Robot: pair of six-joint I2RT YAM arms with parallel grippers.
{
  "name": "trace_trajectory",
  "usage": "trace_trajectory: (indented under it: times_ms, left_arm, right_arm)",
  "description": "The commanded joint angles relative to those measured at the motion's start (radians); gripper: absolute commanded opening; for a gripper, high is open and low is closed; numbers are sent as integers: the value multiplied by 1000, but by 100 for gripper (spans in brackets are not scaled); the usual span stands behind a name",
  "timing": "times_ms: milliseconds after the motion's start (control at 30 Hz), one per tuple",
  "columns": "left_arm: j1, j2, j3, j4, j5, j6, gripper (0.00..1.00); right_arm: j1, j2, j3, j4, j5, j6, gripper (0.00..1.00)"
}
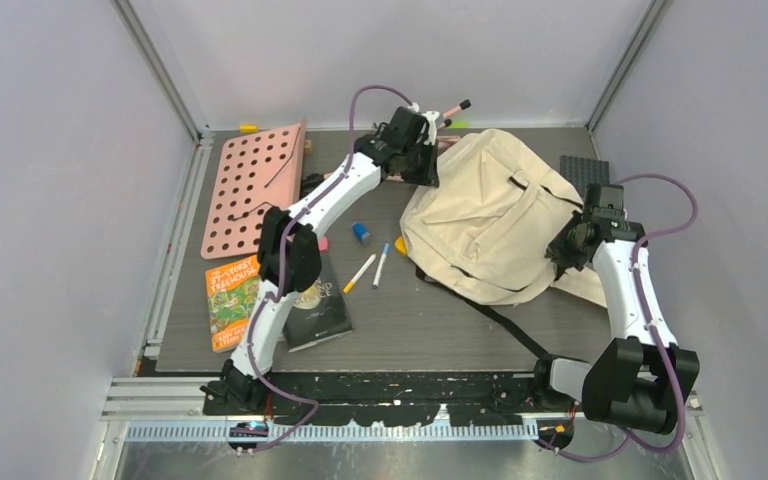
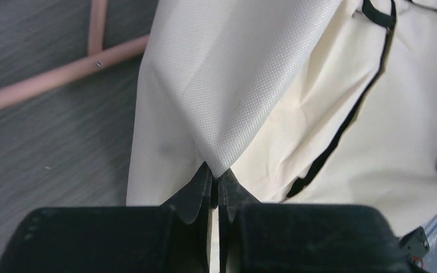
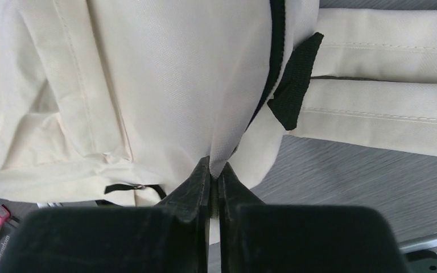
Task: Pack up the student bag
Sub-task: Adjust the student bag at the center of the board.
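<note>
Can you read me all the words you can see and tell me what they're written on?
"STOREY TREEHOUSE": on the orange and green book; its smaller print is too blurred.
Black book: pale title, too blurred to read.
Dark cover in the right wrist view's corner: lettering too small to read.
Student bag: no words visible.

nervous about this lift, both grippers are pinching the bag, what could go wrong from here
The left gripper and right gripper each pinch only a thin fold of the student bag; the cloth may slip out. The black strap trails toward the right arm's base and could snag. A shifting bag may sweep the markers.
</note>
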Motion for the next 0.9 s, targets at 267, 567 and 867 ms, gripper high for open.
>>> trace_trajectory:
  times_ms: [267,567,867]
  left_arm:
    - [74,-125,-89,87,-11,-39,70]
    - [75,-403,-535,173,26,-109,76]
    - [80,-456,-746,314,163,-322,74]
  right_arm:
    - [7,-37,66,-25,114,-21,74]
    - [192,24,175,38,-17,-167,75]
    - [453,220,189,143,-199,-210,71]
